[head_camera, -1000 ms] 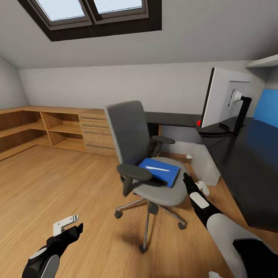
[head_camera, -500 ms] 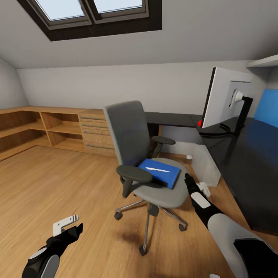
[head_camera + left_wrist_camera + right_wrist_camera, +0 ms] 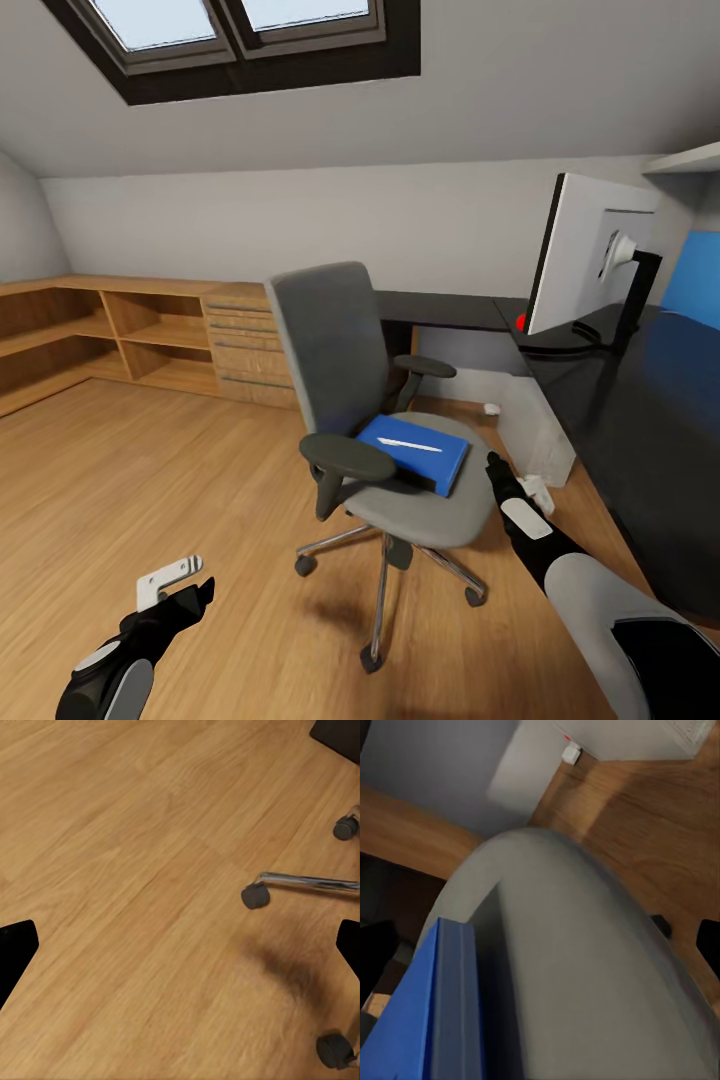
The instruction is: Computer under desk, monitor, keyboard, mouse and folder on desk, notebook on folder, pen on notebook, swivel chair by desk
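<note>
A: Where's the folder (image 3: 417, 452)?

B: Centre of the head frame, flat on the swivel chair (image 3: 400, 440) seat, blue. White pen (image 3: 409, 443) lies on top of it. A dark layer shows under the folder; can't tell if that's the notebook.

A: Grippers?

B: Right gripper (image 3: 497, 470) is at centre-right, just beside the seat's edge, pointing at the folder. Its wrist view has dark fingertips at both side edges, well apart, so it's spread, nothing held. Left gripper (image 3: 185, 588) is lower left over the wood floor (image 3: 150, 470), also spread, empty.

A: Handling?

B: Folder looks thick, stiff, light, likely slick on top. The pen will probably roll off if it tilts. I'd pinch the near edge (image 3: 454, 997), which the right wrist view shows resting on the seat cushion.

A: Desk?

B: Black desk (image 3: 640, 420) at right, monitor (image 3: 590, 255) on it, pale computer (image 3: 535, 425) tower below.
</note>
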Robot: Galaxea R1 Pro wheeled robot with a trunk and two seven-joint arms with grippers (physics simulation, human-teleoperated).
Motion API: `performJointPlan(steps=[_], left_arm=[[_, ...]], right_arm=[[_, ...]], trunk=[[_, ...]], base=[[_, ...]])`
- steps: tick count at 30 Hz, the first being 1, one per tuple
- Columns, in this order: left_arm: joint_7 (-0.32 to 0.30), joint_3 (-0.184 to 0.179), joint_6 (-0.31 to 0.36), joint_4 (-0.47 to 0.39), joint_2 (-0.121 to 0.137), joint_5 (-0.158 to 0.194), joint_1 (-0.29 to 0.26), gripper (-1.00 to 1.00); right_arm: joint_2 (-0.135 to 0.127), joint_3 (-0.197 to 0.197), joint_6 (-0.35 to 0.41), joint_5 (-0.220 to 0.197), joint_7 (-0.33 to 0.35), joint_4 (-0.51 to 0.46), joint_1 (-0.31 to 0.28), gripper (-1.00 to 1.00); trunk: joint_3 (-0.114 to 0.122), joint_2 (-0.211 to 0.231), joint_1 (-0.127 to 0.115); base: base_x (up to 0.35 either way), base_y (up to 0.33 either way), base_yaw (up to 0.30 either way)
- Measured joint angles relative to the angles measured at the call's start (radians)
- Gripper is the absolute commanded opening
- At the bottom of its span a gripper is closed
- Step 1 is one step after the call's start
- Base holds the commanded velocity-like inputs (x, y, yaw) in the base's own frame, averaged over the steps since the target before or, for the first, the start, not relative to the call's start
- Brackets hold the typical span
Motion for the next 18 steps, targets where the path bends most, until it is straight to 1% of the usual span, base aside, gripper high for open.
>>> performJointPlan(steps=[10, 18], left_arm=[[0.002, 0.000, -0.003, 0.000, -0.001, 0.001, 0.000, 1.00], [0.002, 0.001, -0.003, 0.000, -0.001, 0.001, 0.000, 1.00]], right_arm=[[-0.001, 0.000, 0.000, -0.001, -0.006, 0.036, 0.000, 1.00], [0.000, 0.001, 0.000, -0.003, -0.008, 0.042, 0.000, 1.00]], trunk=[[-0.031, -0.070, 0.038], [-0.062, -0.072, 0.042]], base=[[0.001, 0.000, 0.000], [0.000, 0.000, 0.000]])
